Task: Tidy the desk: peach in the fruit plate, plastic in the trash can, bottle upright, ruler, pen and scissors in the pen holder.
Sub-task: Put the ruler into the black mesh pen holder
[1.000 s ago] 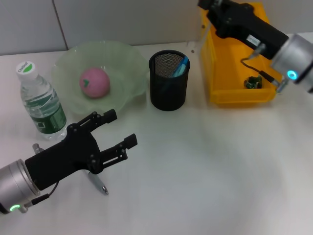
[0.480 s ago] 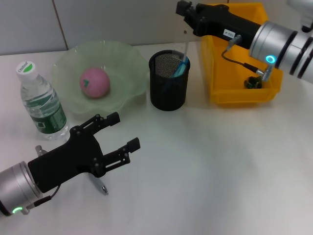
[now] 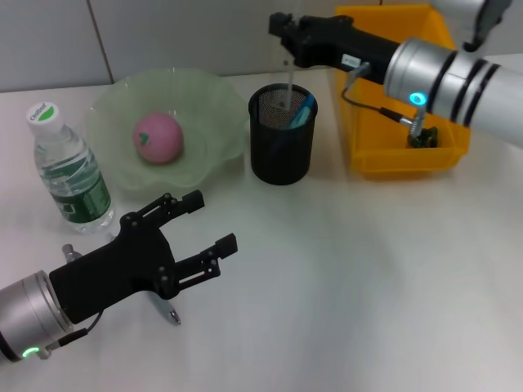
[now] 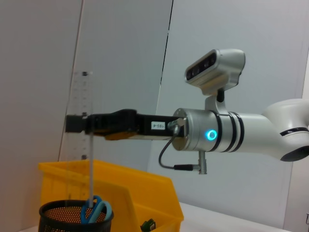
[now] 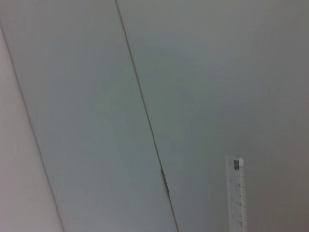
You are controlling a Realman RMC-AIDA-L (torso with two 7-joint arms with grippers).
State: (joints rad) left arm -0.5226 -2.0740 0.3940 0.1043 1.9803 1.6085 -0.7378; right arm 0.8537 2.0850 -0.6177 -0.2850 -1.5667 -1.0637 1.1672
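white desk (image 3: 368, 269): one ruler (image 3: 289, 82) pinched by right hand (image 3: 282, 33), left hand (image 3: 204, 224) spread empty.

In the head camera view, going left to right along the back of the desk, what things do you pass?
bottle → fruit plate with the peach in it → pen holder → trash can

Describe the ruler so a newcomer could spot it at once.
Start at the black mesh pen holder beside the yellow trash can. The right gripper holds the ruler upright above it: a clear flat strip, unlike the blue-handled scissors inside.
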